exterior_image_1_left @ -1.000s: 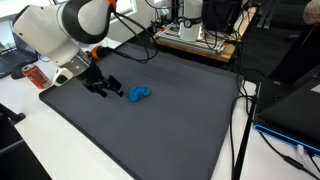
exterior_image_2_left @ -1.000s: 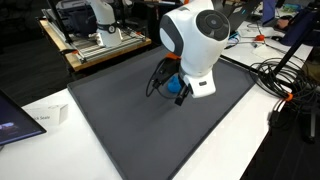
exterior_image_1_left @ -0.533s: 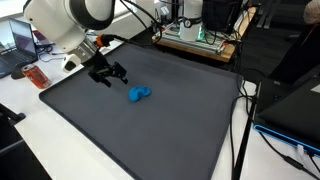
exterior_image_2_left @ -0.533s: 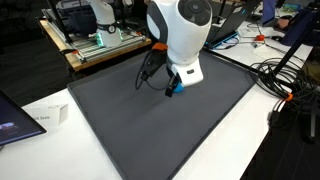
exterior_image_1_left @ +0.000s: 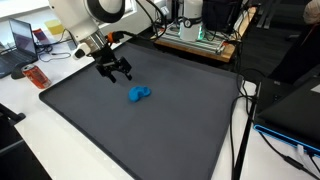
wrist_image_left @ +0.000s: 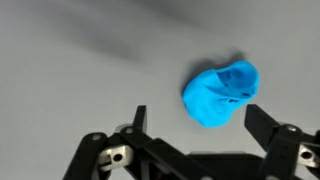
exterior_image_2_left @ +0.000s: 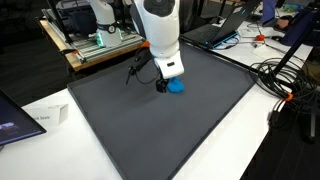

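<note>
A small blue crumpled object (exterior_image_1_left: 139, 95) lies on the dark grey mat (exterior_image_1_left: 160, 130). It also shows in the exterior view from the opposite side (exterior_image_2_left: 176, 86) and in the wrist view (wrist_image_left: 220, 94). My gripper (exterior_image_1_left: 117, 71) hangs above the mat, up and to the side of the blue object, with its fingers spread and nothing between them. In the wrist view the two black fingers (wrist_image_left: 197, 118) stand wide apart below the blue object, which lies on the mat beyond the fingertips.
The mat (exterior_image_2_left: 150, 120) covers most of a white table. An orange-red object (exterior_image_1_left: 36, 76) lies beside the mat's edge. A wooden platform with equipment (exterior_image_1_left: 195, 38) stands behind. Cables (exterior_image_2_left: 285, 75) trail off the side. A white box (exterior_image_2_left: 50, 116) sits near the mat.
My arm has moved a short way sideways over the mat, staying low near the blue object. The blue object has stayed in place. The gripper stays open.
</note>
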Available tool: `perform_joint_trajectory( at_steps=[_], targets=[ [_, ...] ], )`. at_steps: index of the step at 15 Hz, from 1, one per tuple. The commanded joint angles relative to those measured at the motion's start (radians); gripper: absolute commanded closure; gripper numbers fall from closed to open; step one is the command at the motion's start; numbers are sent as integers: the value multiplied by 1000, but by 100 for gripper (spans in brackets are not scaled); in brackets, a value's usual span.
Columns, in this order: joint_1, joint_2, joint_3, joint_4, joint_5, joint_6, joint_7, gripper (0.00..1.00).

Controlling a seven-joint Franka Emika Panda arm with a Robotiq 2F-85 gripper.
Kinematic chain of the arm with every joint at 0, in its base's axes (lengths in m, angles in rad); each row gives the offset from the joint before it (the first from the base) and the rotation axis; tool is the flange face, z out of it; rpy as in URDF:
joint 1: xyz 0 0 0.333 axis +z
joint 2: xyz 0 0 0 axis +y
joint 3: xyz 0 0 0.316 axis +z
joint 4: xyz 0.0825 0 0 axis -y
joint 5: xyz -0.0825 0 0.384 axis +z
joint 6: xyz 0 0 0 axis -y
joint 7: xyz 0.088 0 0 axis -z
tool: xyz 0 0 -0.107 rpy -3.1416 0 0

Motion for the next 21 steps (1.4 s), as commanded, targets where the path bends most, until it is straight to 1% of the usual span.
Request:
perform_joint_trajectory(
  at_steps=[1, 5, 9, 11, 14, 17, 19, 21],
  targets=[
    [-42, -104, 19, -169, 104, 109, -72, 0],
    [-68, -165, 28, -276, 212, 189, -160, 0],
    [-76, -238, 30, -382, 313, 248, -258, 0],
    [-77, -282, 33, -440, 384, 285, -302, 0],
    [-53, -359, 27, -528, 491, 348, -370, 0],
    [-20, -424, 11, -597, 584, 383, -430, 0],
    [8, -461, -1, -636, 643, 409, -454, 0],
    [44, -494, -13, -673, 682, 442, -447, 0]
  ],
)
